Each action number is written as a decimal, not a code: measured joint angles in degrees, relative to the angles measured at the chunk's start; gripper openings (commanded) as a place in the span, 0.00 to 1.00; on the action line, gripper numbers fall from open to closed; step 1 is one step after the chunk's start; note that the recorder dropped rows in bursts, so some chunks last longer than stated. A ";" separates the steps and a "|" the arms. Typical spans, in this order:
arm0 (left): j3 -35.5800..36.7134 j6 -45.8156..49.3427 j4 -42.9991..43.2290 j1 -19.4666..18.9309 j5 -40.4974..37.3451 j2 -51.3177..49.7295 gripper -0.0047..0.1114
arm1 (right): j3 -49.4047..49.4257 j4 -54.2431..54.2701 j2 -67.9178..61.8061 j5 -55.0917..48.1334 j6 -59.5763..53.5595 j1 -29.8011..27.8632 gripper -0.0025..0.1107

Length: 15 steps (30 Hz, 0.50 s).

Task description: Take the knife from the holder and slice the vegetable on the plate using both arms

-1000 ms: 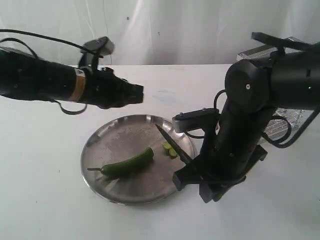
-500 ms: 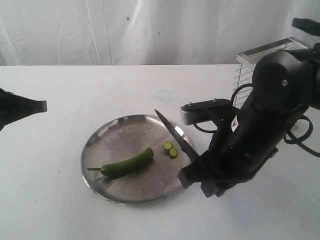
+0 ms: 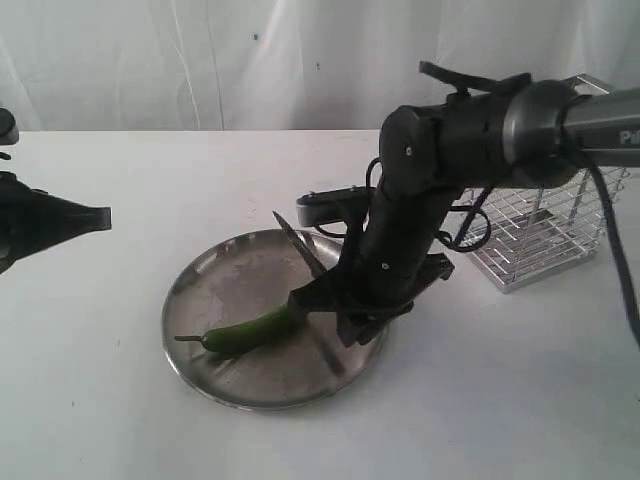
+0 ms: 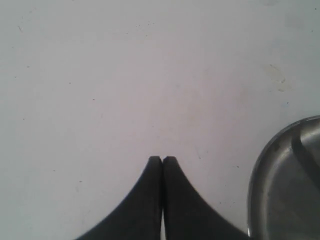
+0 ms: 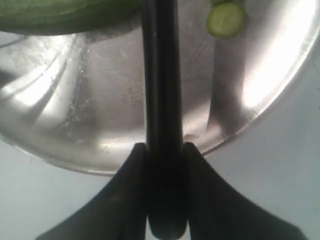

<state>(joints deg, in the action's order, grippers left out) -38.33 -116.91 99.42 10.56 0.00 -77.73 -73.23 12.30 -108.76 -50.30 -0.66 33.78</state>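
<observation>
Right end effector (image 5: 162,147) pinching the black handle of the knife (image 3: 296,243), with one finger on either side. The dark blade slants upward over the plate (image 3: 195,285), its tip raised toward the far rim. The vegetable (image 3: 248,333) lies on the plate with its thin stem pointing to the near-left rim. Its thicker end lies under the right end effector, where the knife crosses it; whether the edge touches it cannot be told. In the right wrist view, one round green slice (image 5: 226,19) rests on the plate just beside the knife. The left end effector (image 4: 162,160) has its fingers pressed together and holds nothing. It hangs over the bare white worktop (image 3: 150,170), apart from the plate's left rim. The holder (image 3: 530,235) stands upright on the worktop behind the right arm (image 3: 480,135), well apart from the plate.
</observation>
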 measured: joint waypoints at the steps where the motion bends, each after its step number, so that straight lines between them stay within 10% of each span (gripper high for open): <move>1: -0.17 0.00 0.00 0.00 0.00 0.00 0.04 | -0.24 -0.10 -0.69 0.29 0.00 0.00 0.20; 8: -1.01 0.00 0.00 0.00 1.33 0.00 0.04 | -0.80 -0.44 -1.86 4.31 1.52 -0.15 0.35; 15: -1.01 0.48 0.00 0.00 2.23 0.00 0.04 | -2.14 -0.44 2.15 -2.05 0.15 -0.15 0.16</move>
<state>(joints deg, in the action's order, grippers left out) -39.34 -116.43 99.42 10.56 2.23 -77.73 -75.37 11.86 -106.61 -52.35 -0.51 33.63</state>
